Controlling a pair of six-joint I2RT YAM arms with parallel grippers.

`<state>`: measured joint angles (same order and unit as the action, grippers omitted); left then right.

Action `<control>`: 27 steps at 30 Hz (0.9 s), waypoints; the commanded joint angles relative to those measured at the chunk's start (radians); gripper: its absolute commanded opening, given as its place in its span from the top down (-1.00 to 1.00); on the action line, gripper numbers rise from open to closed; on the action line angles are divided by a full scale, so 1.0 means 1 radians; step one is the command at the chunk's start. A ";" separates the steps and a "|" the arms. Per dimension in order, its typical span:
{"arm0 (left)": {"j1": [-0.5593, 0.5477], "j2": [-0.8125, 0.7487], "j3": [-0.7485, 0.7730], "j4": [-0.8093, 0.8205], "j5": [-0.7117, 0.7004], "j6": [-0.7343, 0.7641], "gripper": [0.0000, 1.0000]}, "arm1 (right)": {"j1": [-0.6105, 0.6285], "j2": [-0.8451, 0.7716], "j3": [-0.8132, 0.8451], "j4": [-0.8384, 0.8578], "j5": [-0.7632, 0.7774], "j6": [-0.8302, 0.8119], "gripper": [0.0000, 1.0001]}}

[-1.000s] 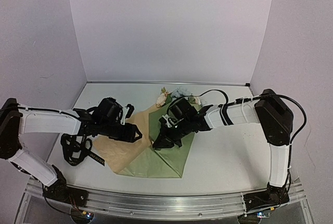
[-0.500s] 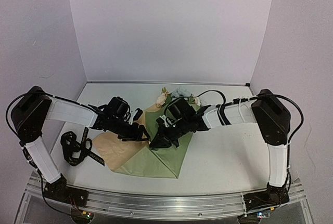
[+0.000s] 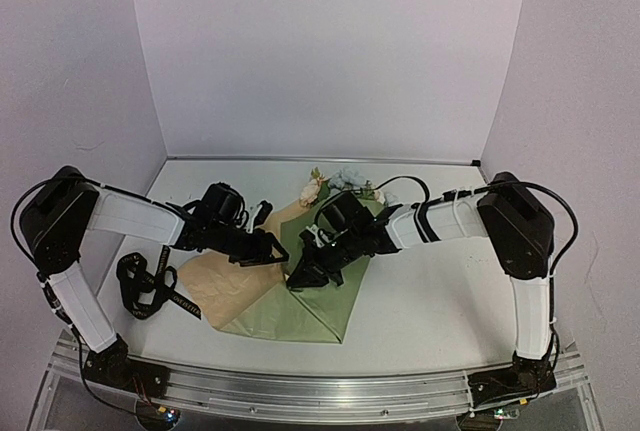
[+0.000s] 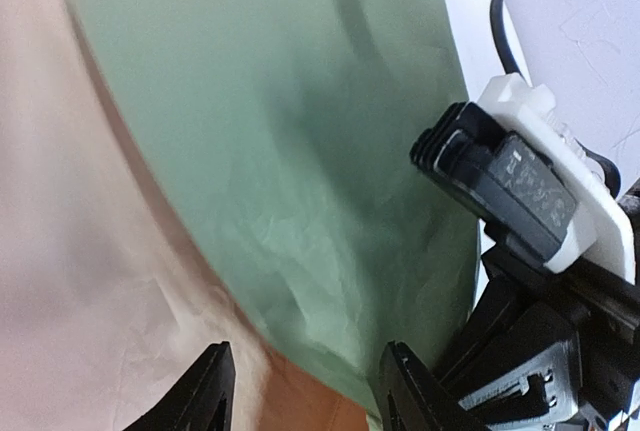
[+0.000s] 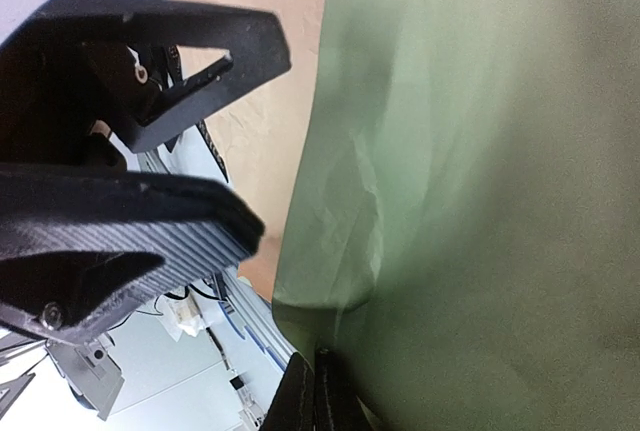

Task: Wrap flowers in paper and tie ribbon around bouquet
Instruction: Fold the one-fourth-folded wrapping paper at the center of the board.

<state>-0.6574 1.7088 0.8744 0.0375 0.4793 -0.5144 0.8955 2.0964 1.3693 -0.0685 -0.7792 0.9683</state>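
While I was folding the paper [image 3: 320,313] round the flowers [image 3: 340,181]: wrapping was the step in hand, with no cone closed and nothing tied.
Paper: it lay creased on the tabletop [image 3: 440,291] under both my hands. A sage green flap was folded over the middle, and the tan-peach face showed on my left.
Flowers: cream and pale blue blooms showed at the far end of the paper. The stems were hidden from me under the fold.
Left hand [image 4: 308,361]: its fingers were spread with nothing between them. It was poised just above the line where the green flap's edge crossed the tan face.
Right hand [image 5: 315,376]: its fingers were pressed together, tips down at the near edge of the green flap. I could not tell whether they nipped a sliver of paper or only pinned it.
Ribbon [image 3: 150,286]: it lay in loose black loops on the tabletop, out to my left, apart from the paper and untouched.
Progress: I judged the wrap early, with one fold laid and the tan side open.
Next move: I judged my left hand had to drop and close on the paper's edge. It would then draw that edge across the stems while my right hand held the fold down. The sheet looked thin, so a light grip seemed wise.
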 commanded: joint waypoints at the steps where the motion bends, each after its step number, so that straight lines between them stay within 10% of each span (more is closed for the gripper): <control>1: 0.008 -0.056 -0.021 0.054 0.014 -0.023 -0.11 | 0.002 0.024 0.040 0.011 -0.009 0.005 1.00; 27: 0.019 0.108 0.082 0.012 0.097 -0.018 0.05 | -0.004 0.000 0.013 -0.002 -0.025 -0.017 1.00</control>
<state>-0.6458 1.8132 0.9291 0.0495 0.5545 -0.5289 0.8931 2.1098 1.3743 -0.0723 -0.7831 0.9666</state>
